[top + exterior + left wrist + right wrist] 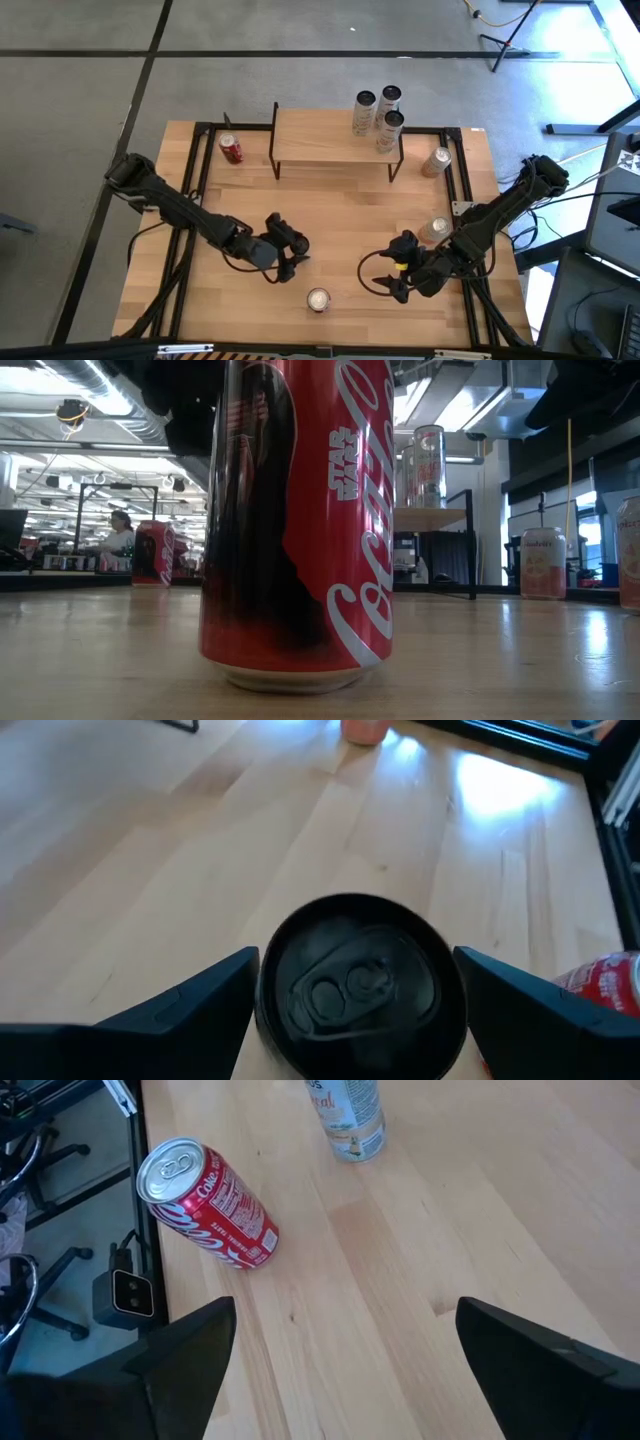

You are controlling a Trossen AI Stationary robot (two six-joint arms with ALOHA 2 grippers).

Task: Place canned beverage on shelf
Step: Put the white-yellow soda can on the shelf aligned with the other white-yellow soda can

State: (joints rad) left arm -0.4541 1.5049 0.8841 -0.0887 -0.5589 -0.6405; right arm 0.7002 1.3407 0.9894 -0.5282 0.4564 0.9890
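A can with a black top (362,985) stands upright on the table. My left gripper (358,1010) is open over it, one finger on each side of the can's rim, slanting down from the table's left (292,252). I see no touch. The shelf (320,135) stands at the table's far side, with three cans (378,112) on its right end. My right gripper (395,275) waits open at the near right, and nothing is between its fingers (345,1350).
A red Coca-Cola can (318,299) stands near the front edge, close to my left gripper and filling the low view (295,520). Another red can (231,149) is left of the shelf. Two pale pink cans (436,160) (436,230) stand at the right. Black rails border the tabletop.
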